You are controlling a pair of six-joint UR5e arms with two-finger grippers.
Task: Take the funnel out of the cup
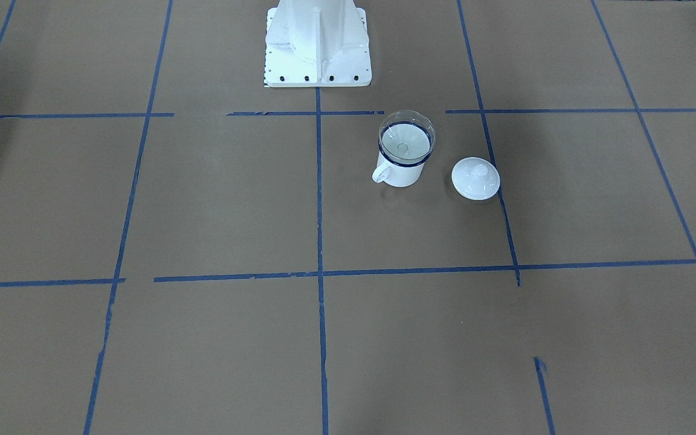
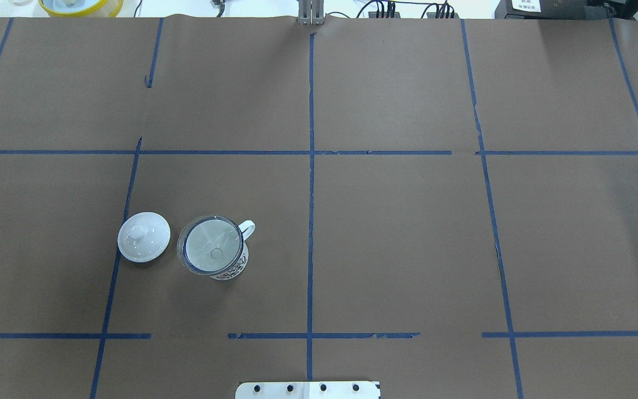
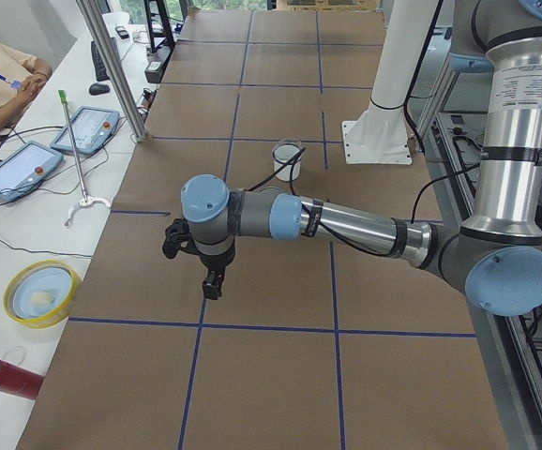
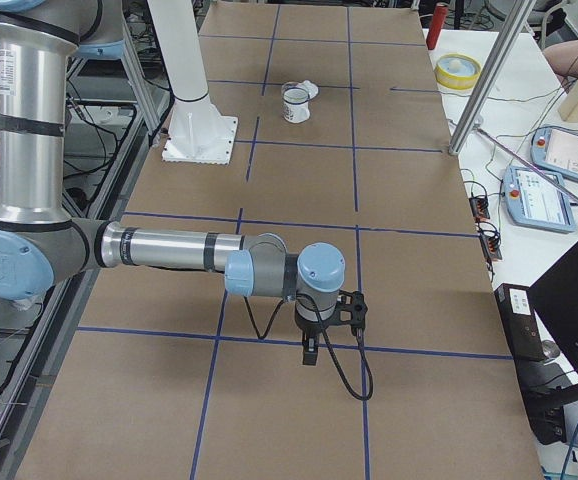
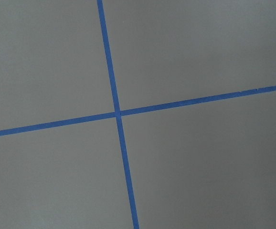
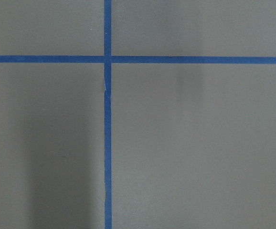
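The clear funnel (image 1: 405, 138) sits in the mouth of the white mug with a dark blue rim (image 1: 401, 172); its spout points down inside. In the overhead view the funnel (image 2: 210, 252) covers the mug (image 2: 232, 269), whose handle points to the far right. The mug also shows small in the left view (image 3: 288, 161) and the right view (image 4: 295, 103). My left gripper (image 3: 212, 281) hangs over bare table far from the mug. My right gripper (image 4: 310, 350) hangs at the other end. Both are open. Both wrist views show only paper and tape.
A white domed lid with a knob (image 2: 143, 236) lies on the table close beside the mug, apart from it. The white robot base (image 1: 318, 42) stands behind the mug. Brown paper with blue tape lines (image 2: 310, 166) covers the table. Operators' tablets (image 3: 88, 129) lie on a side bench.
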